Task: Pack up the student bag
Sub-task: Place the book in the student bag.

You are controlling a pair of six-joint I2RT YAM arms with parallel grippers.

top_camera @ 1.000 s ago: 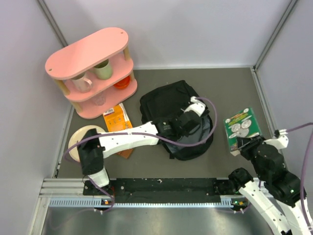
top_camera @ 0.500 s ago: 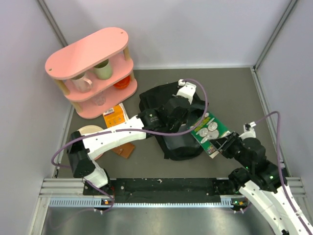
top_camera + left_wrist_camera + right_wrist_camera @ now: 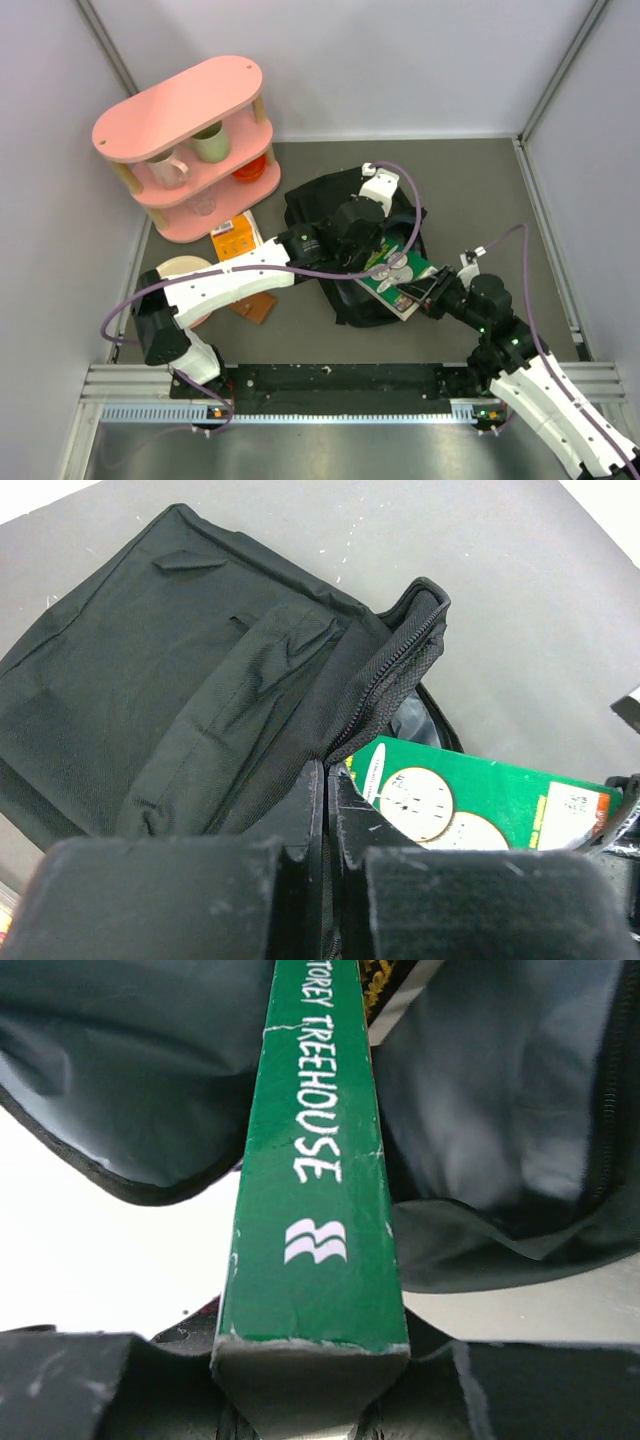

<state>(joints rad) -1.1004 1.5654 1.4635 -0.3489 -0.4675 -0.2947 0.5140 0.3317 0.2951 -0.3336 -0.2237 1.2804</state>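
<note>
Your left gripper [image 3: 328,776] pinches the student bag [image 3: 150,670] open so your right gripper [image 3: 428,292], clamping the green book [image 3: 318,1140], can enter.

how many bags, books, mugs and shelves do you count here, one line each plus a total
student bag: 1
books: 2, green book, orange book
mugs: 2, pink mug, green mug
pink shelf: 1
total: 6
not counted, kind unclear: brown flat piece, orange vessel
</note>
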